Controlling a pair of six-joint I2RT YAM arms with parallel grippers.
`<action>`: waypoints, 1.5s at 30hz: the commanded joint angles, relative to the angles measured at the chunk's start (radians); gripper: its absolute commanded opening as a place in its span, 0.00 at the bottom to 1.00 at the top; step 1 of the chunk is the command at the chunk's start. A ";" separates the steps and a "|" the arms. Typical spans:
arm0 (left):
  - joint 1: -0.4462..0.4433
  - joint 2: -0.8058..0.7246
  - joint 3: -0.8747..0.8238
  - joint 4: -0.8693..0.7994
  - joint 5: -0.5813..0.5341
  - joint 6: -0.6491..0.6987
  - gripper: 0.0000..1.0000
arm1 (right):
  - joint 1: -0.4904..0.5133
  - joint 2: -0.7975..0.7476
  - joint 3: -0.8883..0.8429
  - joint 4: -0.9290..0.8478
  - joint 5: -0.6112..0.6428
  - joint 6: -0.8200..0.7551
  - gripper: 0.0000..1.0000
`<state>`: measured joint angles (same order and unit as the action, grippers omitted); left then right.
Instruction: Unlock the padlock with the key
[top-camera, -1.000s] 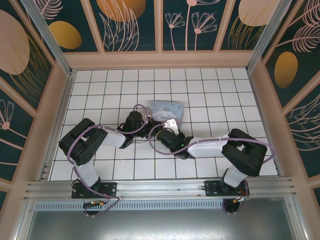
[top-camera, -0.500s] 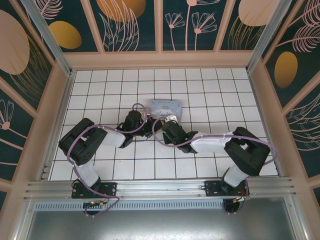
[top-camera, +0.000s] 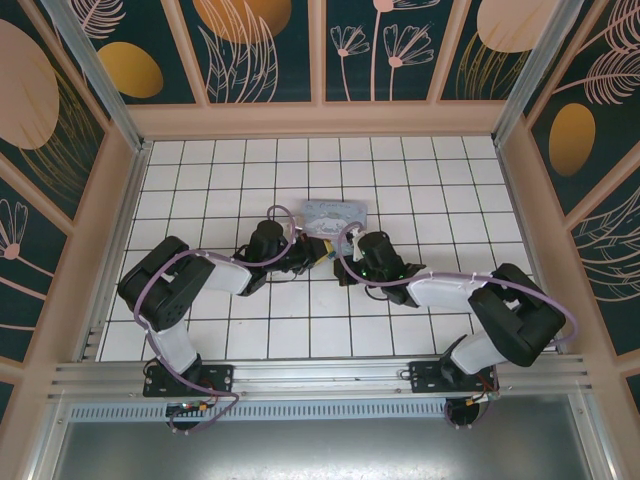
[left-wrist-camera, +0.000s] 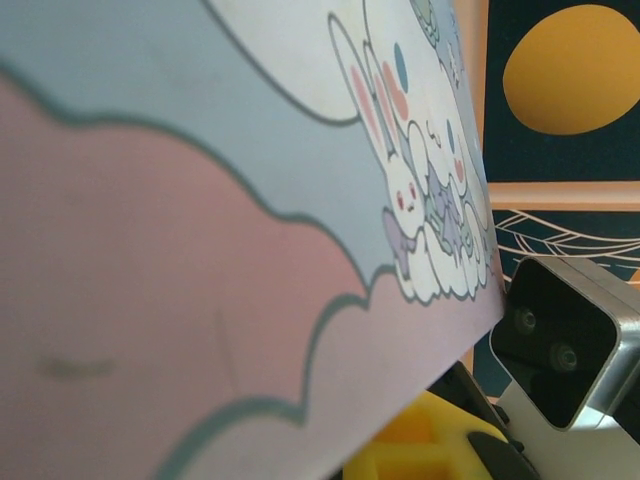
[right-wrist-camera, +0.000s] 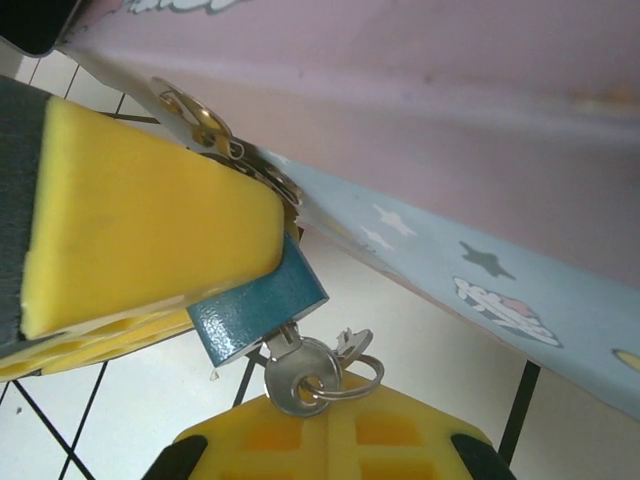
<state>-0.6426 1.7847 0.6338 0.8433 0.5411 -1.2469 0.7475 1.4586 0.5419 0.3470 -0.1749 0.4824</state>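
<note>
The work surface is a table (top-camera: 420, 180) faced with white square tiles separated by dark grid lines. It is enclosed on the left, far and right sides by tan-framed wall panels (top-camera: 260, 50) printed with botanical patterns. An aluminium rail (top-camera: 320, 372) runs along the near edge and carries the left arm base (top-camera: 186, 378) and the right arm base (top-camera: 448, 376). One item rests directly on the tiles: a pastel blue-and-pink cartoon tin box (top-camera: 335, 212), near the centre of the surface and slightly toward the far side.

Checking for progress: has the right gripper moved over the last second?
Yes. The right gripper has shifted rightward and away from the arm bases, toward the near right corner of the tin box.
</note>
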 joint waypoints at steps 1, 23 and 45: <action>-0.014 0.016 0.001 -0.042 0.045 0.007 0.00 | -0.010 -0.060 0.011 0.117 -0.042 0.032 0.10; -0.012 0.018 0.029 -0.081 0.045 0.013 0.00 | 0.115 -0.216 -0.005 -0.176 0.276 -0.082 0.37; -0.012 0.010 0.029 -0.082 0.051 0.013 0.00 | 0.210 0.055 0.139 -0.239 0.480 -0.158 0.30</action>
<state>-0.6510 1.7935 0.6380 0.7559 0.5533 -1.2369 0.9512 1.4956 0.6483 0.1215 0.2695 0.3443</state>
